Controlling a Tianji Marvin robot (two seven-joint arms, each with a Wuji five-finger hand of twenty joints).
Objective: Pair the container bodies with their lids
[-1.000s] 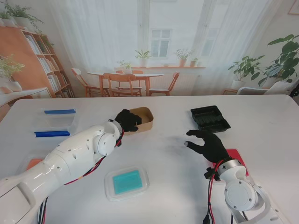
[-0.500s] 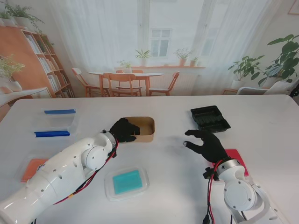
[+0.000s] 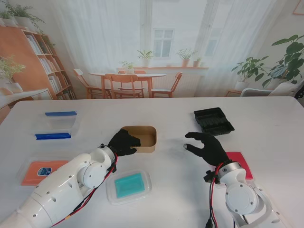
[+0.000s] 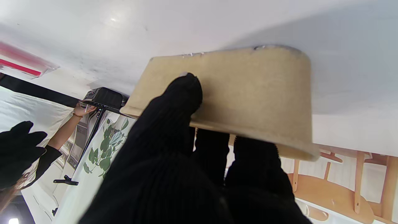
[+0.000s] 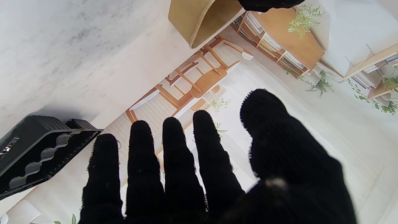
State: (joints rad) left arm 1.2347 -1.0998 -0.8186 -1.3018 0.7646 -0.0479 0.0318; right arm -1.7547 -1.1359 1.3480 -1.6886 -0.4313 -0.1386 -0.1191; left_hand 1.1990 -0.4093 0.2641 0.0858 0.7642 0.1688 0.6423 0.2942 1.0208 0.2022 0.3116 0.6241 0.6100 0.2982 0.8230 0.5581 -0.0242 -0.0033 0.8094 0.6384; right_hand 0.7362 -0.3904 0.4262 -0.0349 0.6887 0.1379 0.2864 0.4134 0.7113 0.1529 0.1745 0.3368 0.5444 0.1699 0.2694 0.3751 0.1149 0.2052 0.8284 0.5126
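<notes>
Gripping the brown box at frame centre.
My left hand (image 3: 122,142) is pinching the brown box (image 3: 141,137) wall, thumb outside; my right hand (image 3: 207,147) is hovering, fingers spread, holding nothing.

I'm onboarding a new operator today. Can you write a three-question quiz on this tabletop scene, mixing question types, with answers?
1. True or false: the left hand grips the brown paper box by its wall.
2. Which hand holds nothing? A) left hand B) right hand
3. Fill in: the black tray sits farther from me than the ___ hand.

Key
1. True: in the left wrist view the thumb presses the outer wall, fingers inside.
2. B: its fingers are spread, apart from everything.
3. right
</notes>
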